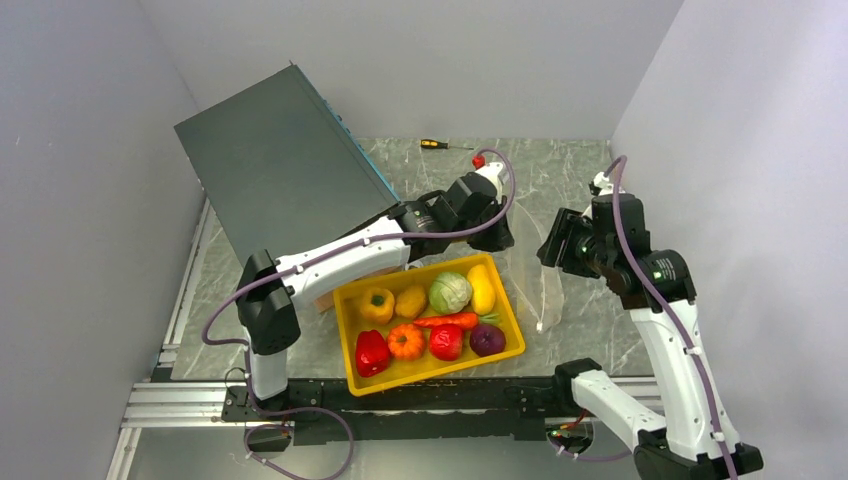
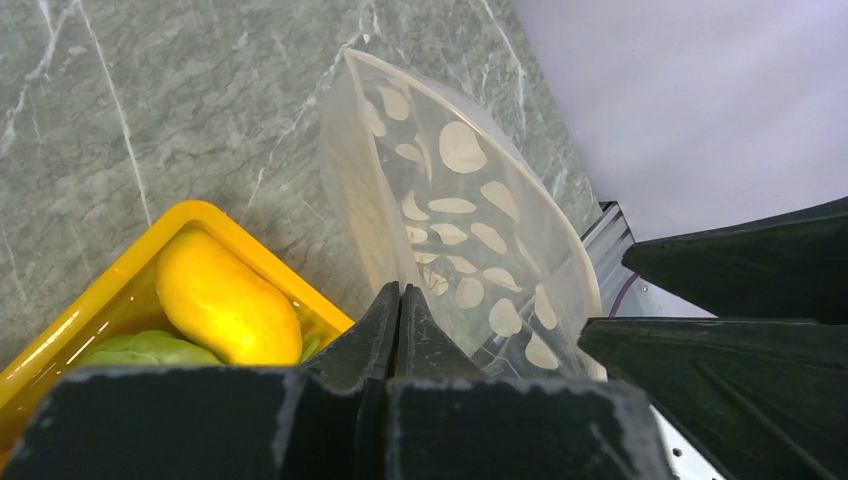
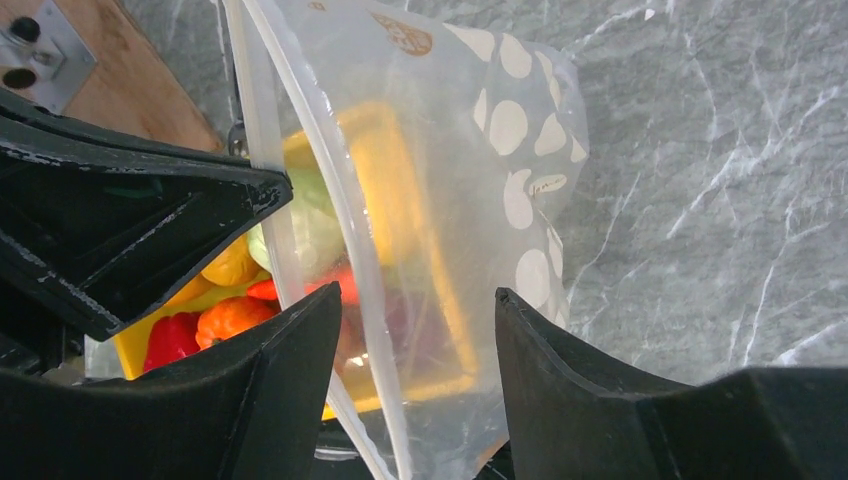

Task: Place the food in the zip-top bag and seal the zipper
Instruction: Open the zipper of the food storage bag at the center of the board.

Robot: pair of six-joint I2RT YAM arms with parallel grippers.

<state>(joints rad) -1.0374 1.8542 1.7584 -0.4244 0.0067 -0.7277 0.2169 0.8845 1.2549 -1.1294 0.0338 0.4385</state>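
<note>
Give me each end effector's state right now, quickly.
Left end effector: closed, pinching the clear soft plastic bag with white dots.
Right end effector: open, jaws straddling that bag's mouth edge, not gripping.

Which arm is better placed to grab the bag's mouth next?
Right. The right gripper is open astride the zipper of the bag; the left gripper is shut, apparently pinching the bag's other edge.
</note>
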